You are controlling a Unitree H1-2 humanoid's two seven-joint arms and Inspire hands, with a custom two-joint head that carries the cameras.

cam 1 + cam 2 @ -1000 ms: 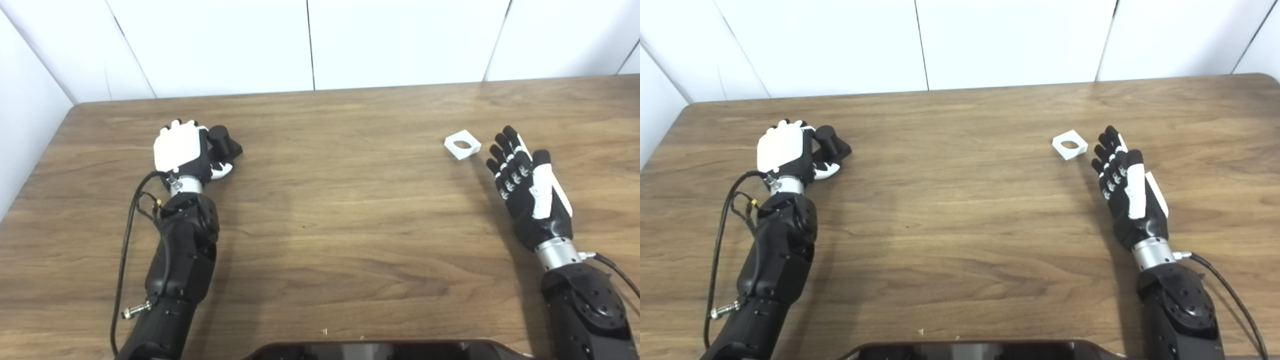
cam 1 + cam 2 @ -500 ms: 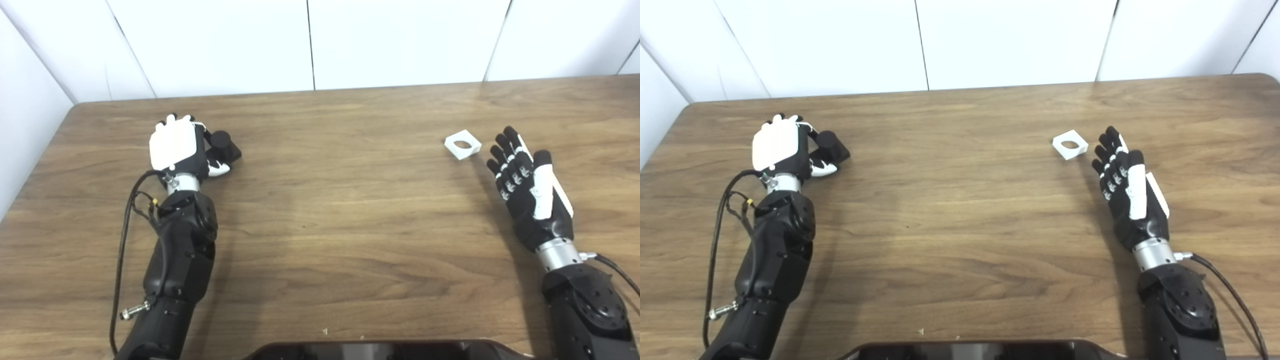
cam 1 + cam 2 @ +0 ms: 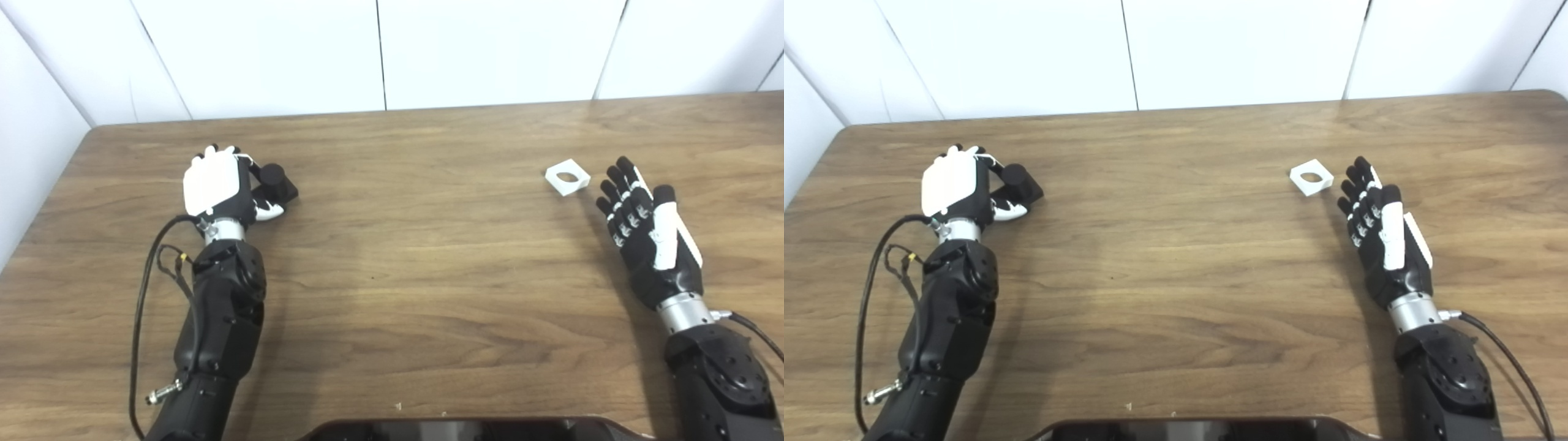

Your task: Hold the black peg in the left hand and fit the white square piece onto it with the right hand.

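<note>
1. Presently the black peg (image 3: 277,182) sits at the 9 o'clock side of the wooden table (image 3: 416,257), a round post on a dark block. Its left flank is covered by the hand beside it; whether the block rests on the wood or is lifted clear cannot be told.
2. Left hand (image 3: 215,185): its white back faces the camera and hides most of the curled fingers. The white-tipped thumb (image 3: 267,211) lies just below the block. The hand is wrapped partly round the peg at its 9 o'clock side; whether the fingers actually clamp it cannot be judged.
3. White square piece (image 3: 1311,177): lies flat on the table toward 2 o'clock, round hole facing up, corners turned diamond-wise, well apart from the peg.
4. Right hand (image 3: 1378,236): palm edge up, fingers (image 3: 1356,184) straight and spread, holding nothing. The fingertips are just beside the piece, at its 4 o'clock corner, with a narrow gap and no contact.
5. Both forearms are cut off by the bottom edge of the frame. A dark curved housing (image 3: 465,429) at 6 o'clock is only partly in view and cannot be identified.
</note>
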